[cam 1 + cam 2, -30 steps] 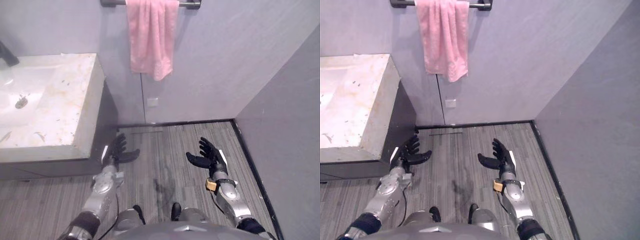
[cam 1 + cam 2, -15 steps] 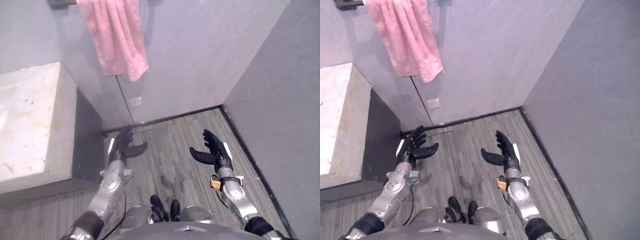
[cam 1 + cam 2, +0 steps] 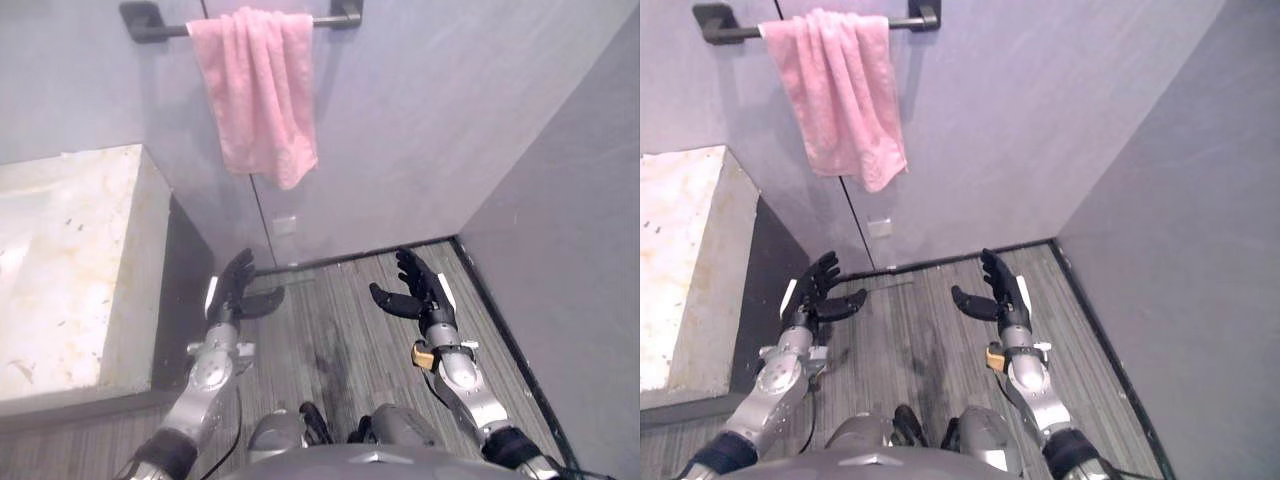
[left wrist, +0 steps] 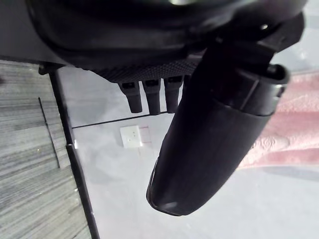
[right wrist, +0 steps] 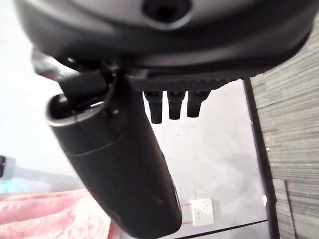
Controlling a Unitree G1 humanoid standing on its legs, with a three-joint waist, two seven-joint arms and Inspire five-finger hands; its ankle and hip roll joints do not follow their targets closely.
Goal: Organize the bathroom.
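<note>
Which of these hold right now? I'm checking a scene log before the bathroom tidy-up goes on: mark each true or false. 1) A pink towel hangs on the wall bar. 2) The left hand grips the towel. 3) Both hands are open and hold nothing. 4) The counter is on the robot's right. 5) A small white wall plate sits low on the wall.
1) True: the towel is draped over the bar.
2) False: the left hand is low, above the floor, apart from the towel.
3) True: the right hand is open and empty too.
4) False: the counter is on its left.
5) True: the plate is below the towel.
</note>
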